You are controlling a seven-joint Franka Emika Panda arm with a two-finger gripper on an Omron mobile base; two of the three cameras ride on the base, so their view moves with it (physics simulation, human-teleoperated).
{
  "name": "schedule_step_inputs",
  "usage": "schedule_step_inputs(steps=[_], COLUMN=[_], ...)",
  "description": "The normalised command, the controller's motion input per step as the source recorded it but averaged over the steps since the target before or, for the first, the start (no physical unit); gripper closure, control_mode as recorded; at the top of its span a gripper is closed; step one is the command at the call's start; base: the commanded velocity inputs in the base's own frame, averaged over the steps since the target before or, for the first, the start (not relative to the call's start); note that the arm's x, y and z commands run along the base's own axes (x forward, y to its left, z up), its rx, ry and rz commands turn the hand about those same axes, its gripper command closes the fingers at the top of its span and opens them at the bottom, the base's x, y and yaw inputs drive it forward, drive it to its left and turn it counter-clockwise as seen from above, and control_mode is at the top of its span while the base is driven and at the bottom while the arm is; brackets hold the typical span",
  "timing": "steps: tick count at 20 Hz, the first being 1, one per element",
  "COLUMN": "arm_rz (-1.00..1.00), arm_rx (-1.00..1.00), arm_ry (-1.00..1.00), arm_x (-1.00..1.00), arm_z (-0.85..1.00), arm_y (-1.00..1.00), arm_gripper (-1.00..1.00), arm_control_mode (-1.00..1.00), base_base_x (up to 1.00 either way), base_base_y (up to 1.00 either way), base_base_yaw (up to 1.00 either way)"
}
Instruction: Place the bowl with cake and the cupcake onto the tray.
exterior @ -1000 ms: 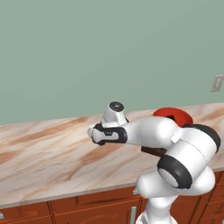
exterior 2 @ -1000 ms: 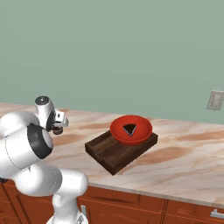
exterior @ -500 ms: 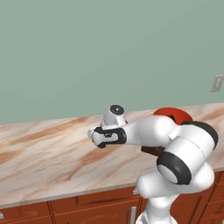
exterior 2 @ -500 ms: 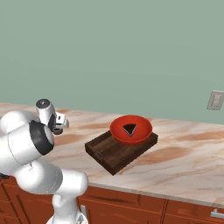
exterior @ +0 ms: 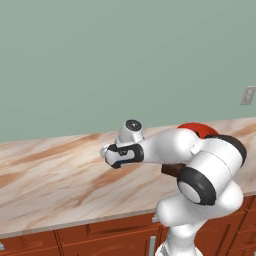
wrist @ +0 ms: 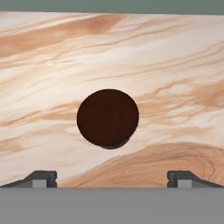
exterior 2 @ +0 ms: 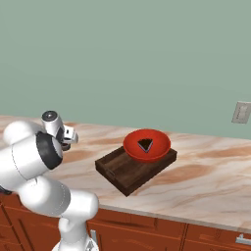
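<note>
Cupcake [wrist: 107, 118]: small, dark brown, round top seen from straight above in the hand view; it sits alone on the pale, brown-veined marble counter [wrist: 175, 65], centred between the two finger tips and a little beyond them — touching neither.

Gripper [wrist: 112, 180]: jaws spread wide, as far apart as they go, with nothing between them; one dark tip [wrist: 41, 178] at the lower left of the hand view, the other at the lower right, both clear of the cupcake. From the base views I see only the hand's housing, so the fingers themselves are hidden there.

Arm [exterior: 165, 147]: white with dark joints, reaching out over the counter toward the left in the left base view, hand turned downward.

Bowl with cake [exterior 2: 146, 145]: glossy red, shallow, a dark wedge of chocolate cake inside; it rests on the tray, toward the tray's far corner, its rim overhanging the tray's edge slightly.

Tray [exterior 2: 128, 169]: rectangular, dark brown wood with low raised sides, sitting at an angle on the counter; the near half is bare. It lies well apart from the hand — off to the right in the right base view.

Cabinets [exterior 2: 206, 240]: reddish-brown fronts below the counter edge.

Wall [exterior 2: 125, 59]: flat grey-green, with a pale outlet plate [exterior 2: 241, 112] at the right.
</note>
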Motion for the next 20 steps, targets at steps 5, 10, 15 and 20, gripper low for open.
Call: schedule_step_inputs(steps=[5, 10, 15, 20], arm_rz=[0.0, 0.0, 0.0, 0.0], arm_rx=[0.0, 0.0, 0.0, 0.0], arm_ry=[0.0, 0.0, 0.0, 0.0], arm_x=[0.05, 0.05, 0.09, 0.11], arm_z=[0.0, 0.0, -0.02, -0.03], arm_y=[0.0, 0.01, 0.03, 0.04], arm_gripper=[-1.0, -1.0, -1.0, -1.0], arm_control_mode=[-1.0, -1.0, -1.0, -1.0], base_base_x=[0.0, 0.0, 0.0, 0.0], base_base_y=[0.0, 0.0, 0.0, 0.0], base_base_yaw=[0.0, 0.0, 0.0, 0.0])
